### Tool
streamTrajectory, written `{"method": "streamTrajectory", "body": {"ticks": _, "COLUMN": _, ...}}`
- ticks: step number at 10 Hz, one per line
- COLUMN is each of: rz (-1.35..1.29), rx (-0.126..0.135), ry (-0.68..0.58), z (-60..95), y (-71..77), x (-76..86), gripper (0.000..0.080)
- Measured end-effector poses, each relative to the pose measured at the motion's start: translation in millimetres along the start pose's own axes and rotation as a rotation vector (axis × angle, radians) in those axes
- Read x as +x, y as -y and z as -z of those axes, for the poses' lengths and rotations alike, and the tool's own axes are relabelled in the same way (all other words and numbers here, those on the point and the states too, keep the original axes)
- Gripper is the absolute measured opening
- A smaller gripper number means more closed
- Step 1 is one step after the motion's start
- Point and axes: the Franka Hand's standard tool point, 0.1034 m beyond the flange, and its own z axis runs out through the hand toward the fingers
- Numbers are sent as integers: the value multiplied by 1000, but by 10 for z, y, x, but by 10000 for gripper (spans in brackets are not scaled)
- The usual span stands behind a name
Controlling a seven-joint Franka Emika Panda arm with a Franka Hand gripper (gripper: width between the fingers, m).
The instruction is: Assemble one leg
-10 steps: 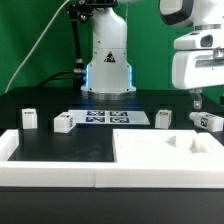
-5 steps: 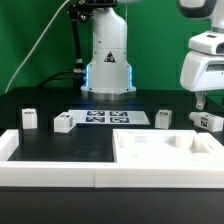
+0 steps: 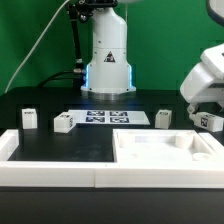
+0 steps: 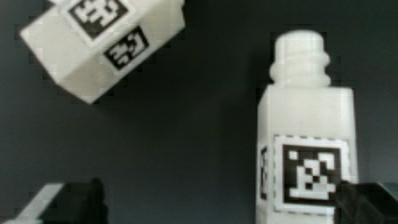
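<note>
The gripper has tilted; only the wrist view shows its jaws apart near the leg.

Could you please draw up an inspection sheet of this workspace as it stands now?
Surface: black table, with the marker board lying flat on it.
Job's things: several stubby white plastic legs with black-and-white tags; the nearest leg sits below the gripper, ungripped; a tilted leg is beside it, apart.
Clutter: large flat white tray-like piece with recesses.
Grippers: two-finger gripper open, holding nothing.
Cables: black cables beside the white arm base.
Surroundings: green backdrop.
</note>
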Motion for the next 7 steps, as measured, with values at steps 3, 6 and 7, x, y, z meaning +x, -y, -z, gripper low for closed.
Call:
{"method": "streamTrajectory", "body": {"ticks": 3, "rz": -36, "rx": -2, "ry": 116, "z": 50, "y": 48, "x": 93, "gripper": 649}}
{"method": "streamTrajectory", "body": {"ticks": 6, "rz": -37, "rx": -1, "ry": 116, "z": 52, "y": 45, "x": 96, "gripper": 649}}
{"method": "streamTrajectory", "body": {"ticks": 7, "rz": -48, "rx": 9, "ry": 121, "z": 33, "y": 46, "x": 88, "gripper": 649}}
